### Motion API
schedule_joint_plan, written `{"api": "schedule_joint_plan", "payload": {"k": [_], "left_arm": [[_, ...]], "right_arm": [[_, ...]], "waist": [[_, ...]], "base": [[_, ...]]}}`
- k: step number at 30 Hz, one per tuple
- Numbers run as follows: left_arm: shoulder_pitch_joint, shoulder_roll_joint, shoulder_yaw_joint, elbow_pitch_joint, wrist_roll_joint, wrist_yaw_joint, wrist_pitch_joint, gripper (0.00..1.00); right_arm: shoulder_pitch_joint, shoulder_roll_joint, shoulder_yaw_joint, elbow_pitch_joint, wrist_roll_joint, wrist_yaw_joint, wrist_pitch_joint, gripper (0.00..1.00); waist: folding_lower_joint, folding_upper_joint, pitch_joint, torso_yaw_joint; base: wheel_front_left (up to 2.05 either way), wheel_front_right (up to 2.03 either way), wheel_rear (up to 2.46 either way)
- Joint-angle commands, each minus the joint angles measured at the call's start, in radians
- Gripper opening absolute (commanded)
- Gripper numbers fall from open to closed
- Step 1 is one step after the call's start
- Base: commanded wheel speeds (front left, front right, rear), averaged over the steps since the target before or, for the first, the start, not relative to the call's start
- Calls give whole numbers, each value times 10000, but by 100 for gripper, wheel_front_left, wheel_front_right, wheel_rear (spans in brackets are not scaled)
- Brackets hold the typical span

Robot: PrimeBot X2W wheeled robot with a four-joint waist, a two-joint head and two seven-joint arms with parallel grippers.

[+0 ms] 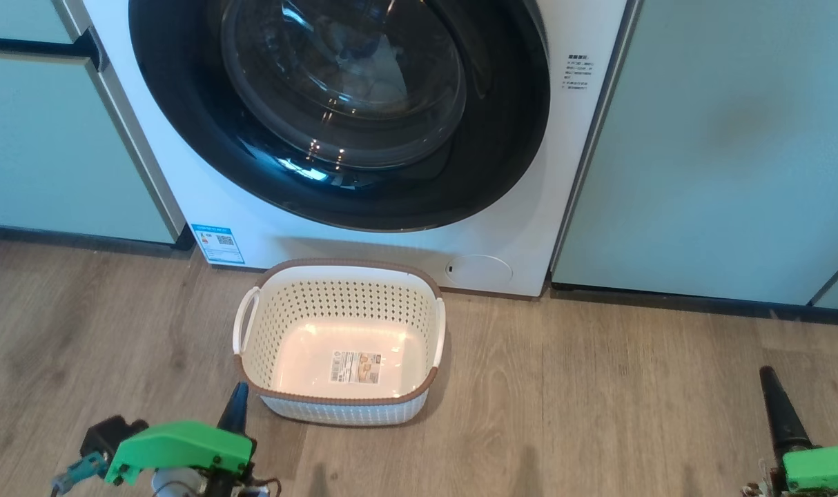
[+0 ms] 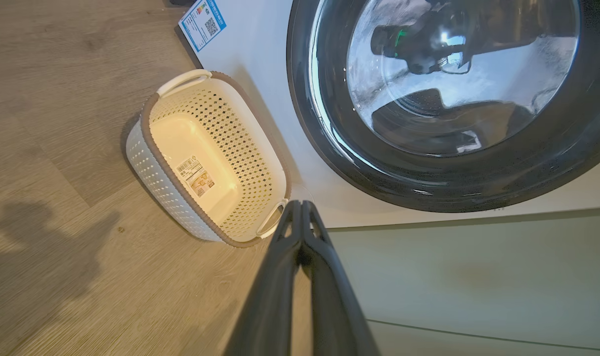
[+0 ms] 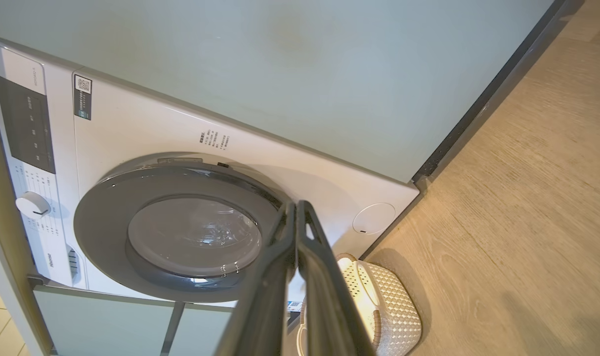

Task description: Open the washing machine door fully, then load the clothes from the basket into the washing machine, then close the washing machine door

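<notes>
**Head view: door (image 1: 343,90) shut, basket (image 1: 343,300) at the foot of the washer (image 1: 522,221)**

I see the door's black ring lying flat against the white front. Its glass is full of reflections, so I cannot tell what lies behind it. The basket stands on the wood floor (image 1: 598,414) just in front of the washer, below the door. Its bottom shows bare around a small printed label (image 1: 355,366) whose writing is too small for me to read.

Low on the washer's left is a blue label (image 1: 217,243) with a QR code, and low on its right a round cap (image 1: 479,270). The small print (image 1: 578,72) beside the door's upper right is unreadable.

From the right wrist view, a brand word (image 3: 50,260) on the control strip looks like Hisense. It sits near a dial (image 3: 33,205) and a dark display (image 3: 25,123). A QR sticker (image 3: 82,96) sits just beside the display.

My left pincer (image 1: 239,392) hangs close by the basket's near left corner, fingers pressed together, holding nothing. My right pincer (image 1: 768,378) hovers over the floor well to the basket's right, likewise closed and empty. Pale green cabinets (image 1: 723,138) flank the washer.
</notes>
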Motion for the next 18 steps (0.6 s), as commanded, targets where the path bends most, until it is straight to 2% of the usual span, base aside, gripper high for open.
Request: {"api": "schedule_joint_plan", "payload": {"k": [1,18], "left_arm": [[-552,33,408,-359,-334,-96,96,0],[-667,-20,1022,-408,-2202,-298,590,0]], "right_arm": [[-590,-240,65,-263,360,-21,105,0],[-973,-265,-35,37,2260,-26,409,0]], "waist": [[0,-1,1,-4],[0,-1,5,-38]], "base": [[0,0,0],[0,0,0]]}}
